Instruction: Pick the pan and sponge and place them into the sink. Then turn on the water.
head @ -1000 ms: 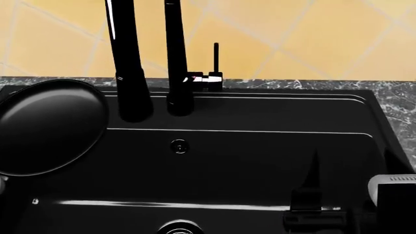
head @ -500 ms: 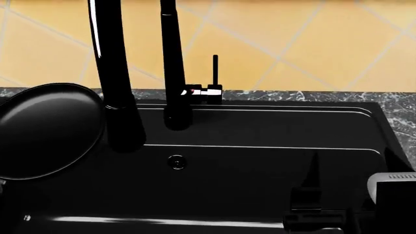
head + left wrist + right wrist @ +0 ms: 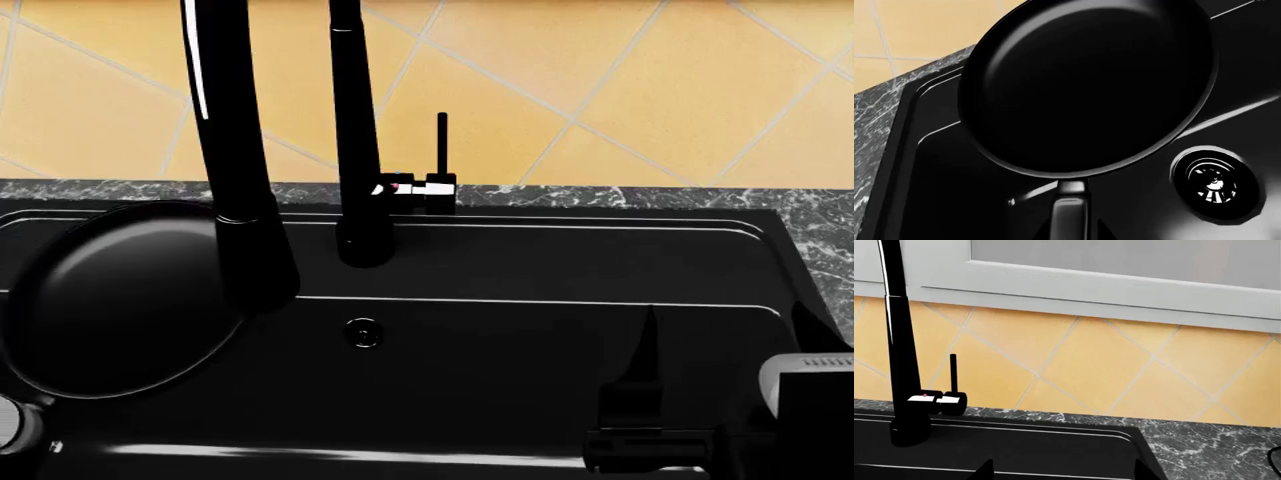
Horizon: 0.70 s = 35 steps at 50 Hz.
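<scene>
The glossy black pan (image 3: 120, 300) hangs tilted over the left part of the black sink (image 3: 601, 225). In the left wrist view the pan (image 3: 1087, 85) fills the frame above the chrome drain (image 3: 1214, 182). My left gripper (image 3: 1071, 232) is shut on the pan's short handle (image 3: 1071, 210). My right gripper (image 3: 727, 345) is open and empty over the sink's right side, and its fingertips (image 3: 984, 470) stand wide apart. The black faucet (image 3: 358, 150) with its lever (image 3: 441, 150) stands at the back rim. No water runs from it. The sponge is out of view.
A small round overflow (image 3: 363, 333) sits in the sink's back wall. Grey marble countertop (image 3: 821, 215) borders the sink at the right and back. Yellow tiled wall (image 3: 641, 90) rises behind. A white frame (image 3: 1121, 285) runs above the tiles.
The pan has moved down and a little right, lower over the sink's left part. The head view shifted early on, then stayed still. The right gripper has stayed put.
</scene>
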Motion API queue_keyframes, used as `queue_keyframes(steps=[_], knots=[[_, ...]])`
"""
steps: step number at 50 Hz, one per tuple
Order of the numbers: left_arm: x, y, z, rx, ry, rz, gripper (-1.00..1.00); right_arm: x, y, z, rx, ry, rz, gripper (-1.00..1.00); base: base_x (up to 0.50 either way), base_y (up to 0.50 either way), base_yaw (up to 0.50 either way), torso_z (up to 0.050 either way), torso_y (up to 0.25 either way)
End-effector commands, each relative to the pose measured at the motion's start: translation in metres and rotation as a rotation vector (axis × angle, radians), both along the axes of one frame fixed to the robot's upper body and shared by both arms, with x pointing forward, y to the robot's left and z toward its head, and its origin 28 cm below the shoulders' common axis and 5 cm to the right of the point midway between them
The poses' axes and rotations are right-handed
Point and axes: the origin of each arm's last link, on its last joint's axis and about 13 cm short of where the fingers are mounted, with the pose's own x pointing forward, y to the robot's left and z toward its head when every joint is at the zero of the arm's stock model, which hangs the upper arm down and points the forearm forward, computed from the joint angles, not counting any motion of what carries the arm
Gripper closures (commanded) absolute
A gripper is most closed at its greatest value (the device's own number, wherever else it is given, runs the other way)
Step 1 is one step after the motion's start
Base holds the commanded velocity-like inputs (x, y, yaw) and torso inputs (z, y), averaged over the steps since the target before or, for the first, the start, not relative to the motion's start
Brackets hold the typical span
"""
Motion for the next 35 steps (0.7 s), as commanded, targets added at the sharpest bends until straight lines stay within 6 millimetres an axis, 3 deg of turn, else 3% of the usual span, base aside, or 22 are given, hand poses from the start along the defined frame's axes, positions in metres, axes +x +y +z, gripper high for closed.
queue_keyframes(steps=[1,16,23,28,30,35], knots=[[0.006,0.000,0.007,-0.035,-0.082,-0.061,1.00,0.002,-0.001,0.003,0.017,-0.020,0.005,-1.00,0.00,0.00,0.00,0.000,0.000],[0.011,0.005,0.006,0.029,-0.154,-0.199,1.00,0.001,-0.001,0.001,0.017,-0.012,0.009,-1.00,0.00,0.00,0.00,0.001,0.002],[0.022,0.017,0.007,0.022,-0.187,-0.307,1.00,0.001,0.000,0.002,0.015,-0.012,0.015,-1.00,0.00,0.00,0.00,0.001,0.001],[0.032,0.014,0.001,0.030,-0.173,-0.374,1.00,0.002,0.000,0.002,0.014,-0.010,0.015,-1.00,0.00,0.00,0.00,0.000,0.000],[0.034,0.023,0.003,0.025,-0.176,-0.384,1.00,0.002,0.001,0.002,0.014,-0.009,0.018,-1.00,0.00,0.00,0.00,0.000,0.005],[0.041,0.020,0.004,0.057,-0.182,-0.466,1.00,0.003,0.001,0.002,0.016,-0.008,0.019,-1.00,0.00,0.00,0.00,0.000,0.000]])
